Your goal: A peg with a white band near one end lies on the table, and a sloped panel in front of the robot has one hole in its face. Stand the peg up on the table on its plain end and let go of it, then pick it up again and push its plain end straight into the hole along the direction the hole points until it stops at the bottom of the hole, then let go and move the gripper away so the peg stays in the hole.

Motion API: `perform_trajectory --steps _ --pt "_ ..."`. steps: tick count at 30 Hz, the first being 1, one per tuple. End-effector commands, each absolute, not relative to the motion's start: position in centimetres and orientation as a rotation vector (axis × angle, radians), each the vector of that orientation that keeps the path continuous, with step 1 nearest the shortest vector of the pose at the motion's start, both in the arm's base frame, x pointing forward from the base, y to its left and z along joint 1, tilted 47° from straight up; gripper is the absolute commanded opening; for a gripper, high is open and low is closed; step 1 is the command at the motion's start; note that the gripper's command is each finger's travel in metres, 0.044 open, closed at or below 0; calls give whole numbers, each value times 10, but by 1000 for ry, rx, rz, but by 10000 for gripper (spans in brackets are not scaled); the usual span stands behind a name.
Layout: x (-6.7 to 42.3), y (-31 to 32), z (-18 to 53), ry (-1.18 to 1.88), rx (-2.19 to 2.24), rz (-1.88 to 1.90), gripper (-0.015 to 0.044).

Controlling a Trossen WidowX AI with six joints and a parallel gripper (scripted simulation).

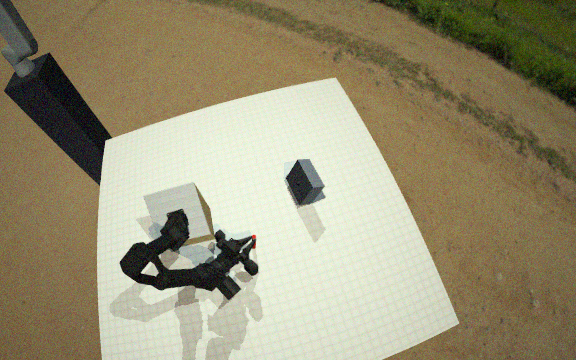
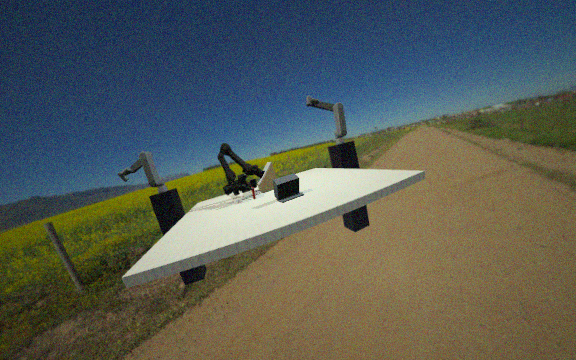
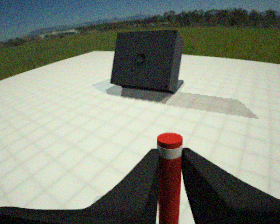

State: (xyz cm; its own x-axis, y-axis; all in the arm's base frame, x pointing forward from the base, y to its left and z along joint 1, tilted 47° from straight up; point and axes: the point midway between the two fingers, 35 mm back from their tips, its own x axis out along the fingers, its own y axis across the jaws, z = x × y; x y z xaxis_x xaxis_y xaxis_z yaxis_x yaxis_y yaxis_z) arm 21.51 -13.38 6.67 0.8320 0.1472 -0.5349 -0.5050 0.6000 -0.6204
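Note:
The red peg [image 3: 169,185] [image 1: 254,239] [image 2: 253,192] stands upright between my fingers, its white band near the top end and its plain end down at the table. My gripper [image 3: 169,155] [image 1: 248,244] is shut on the peg, low over the white gridded table [image 1: 318,125] [image 3: 51,123]. The dark sloped panel [image 3: 147,59] [image 1: 303,181] [image 2: 286,187] stands ahead of the gripper, well apart from it, with a small hole [image 3: 140,59] in the face turned toward me.
A pale box [image 1: 178,205] [image 2: 267,177] stands beside the arm's base. Dark pedestals with grey arms [image 1: 53,110] [image 2: 343,150] [image 2: 165,207] stand off the table's edges.

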Motion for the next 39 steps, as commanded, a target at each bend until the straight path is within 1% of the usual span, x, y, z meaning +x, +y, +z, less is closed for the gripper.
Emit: perform_trajectory --steps 1,7,39 --pt "214 -136 69 431 -850 405 51" --pt "211 -138 70 383 -838 427 51" --pt "206 -141 64 397 -816 420 51"
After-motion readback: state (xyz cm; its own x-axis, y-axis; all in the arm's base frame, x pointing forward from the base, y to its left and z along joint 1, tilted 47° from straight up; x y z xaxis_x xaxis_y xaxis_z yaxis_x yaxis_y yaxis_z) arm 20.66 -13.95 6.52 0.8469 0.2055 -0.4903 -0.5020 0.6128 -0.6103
